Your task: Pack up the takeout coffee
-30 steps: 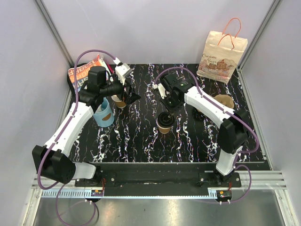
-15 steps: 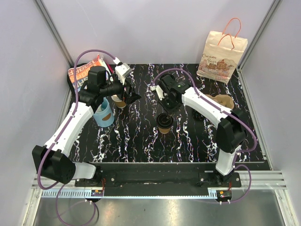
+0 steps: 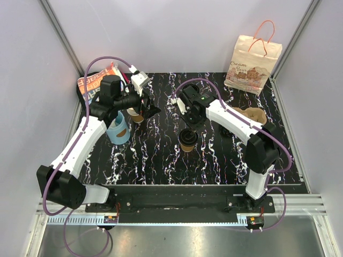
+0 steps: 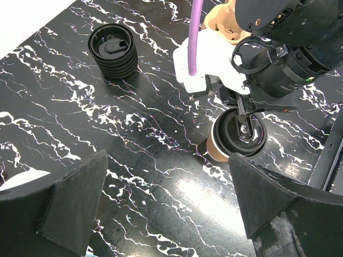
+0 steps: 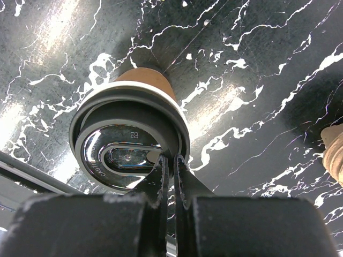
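The black marbled worktop (image 3: pixel 161 166) carries the takeout coffee (image 3: pixel 188 139) upright near its middle, unmoved over the last second. The right gripper (image 5: pixel 170 160), jaws pressed together at the lid's rim, has barely moved, perhaps done seating the lid. Packing remains. The left gripper (image 4: pixel 167 160) hovers nearer the far left corner, jaws spread and empty.

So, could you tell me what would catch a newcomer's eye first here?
The takeout coffee standing mid-table draws the eye, with the right claw shut just above its black lid. Next comes the printed paper bag at the table's far right corner.
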Available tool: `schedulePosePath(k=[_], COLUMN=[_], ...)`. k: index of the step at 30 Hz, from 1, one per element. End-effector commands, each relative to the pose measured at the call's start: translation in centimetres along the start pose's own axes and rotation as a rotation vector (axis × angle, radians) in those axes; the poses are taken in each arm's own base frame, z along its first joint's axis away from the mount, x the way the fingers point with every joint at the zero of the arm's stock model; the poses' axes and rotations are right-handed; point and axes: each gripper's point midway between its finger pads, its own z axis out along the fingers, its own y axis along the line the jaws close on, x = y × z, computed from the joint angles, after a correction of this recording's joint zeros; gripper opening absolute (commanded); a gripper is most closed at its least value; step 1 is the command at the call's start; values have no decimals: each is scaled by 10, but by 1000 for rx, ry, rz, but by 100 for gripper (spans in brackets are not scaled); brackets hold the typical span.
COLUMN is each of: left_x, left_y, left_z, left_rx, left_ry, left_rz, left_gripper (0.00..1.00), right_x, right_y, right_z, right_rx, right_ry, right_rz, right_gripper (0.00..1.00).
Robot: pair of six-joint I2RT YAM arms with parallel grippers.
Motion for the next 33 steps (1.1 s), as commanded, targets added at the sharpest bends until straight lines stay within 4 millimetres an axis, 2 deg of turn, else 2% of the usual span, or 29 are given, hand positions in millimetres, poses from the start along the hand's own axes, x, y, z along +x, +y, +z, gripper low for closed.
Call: schedulePosePath(k=[1, 15, 24, 29, 33], left_x=[-25, -25, -25, -26, -25], left_y=[-5, -6, -7, -7, -7], left_z=[-7, -7, -7, -8, -8], left_rx=[10, 11, 15, 17, 20], left_ry=[-81, -83, -82, -85, -83], left_rz=[55, 61, 57, 58, 57], left_gripper=[99, 99, 99, 99, 99], right_x=[-19, -15, -14, -16, -22], right_y=[-1, 6, 4, 5, 5], right_z=[-7, 0, 2, -1, -10], right_rx=[28, 9, 22, 20, 17], right_ry=[-67, -43, -37, -44, -69], right_rz=[-12, -21, -29, -29, -30], right_gripper=[4, 6, 11, 25, 33])
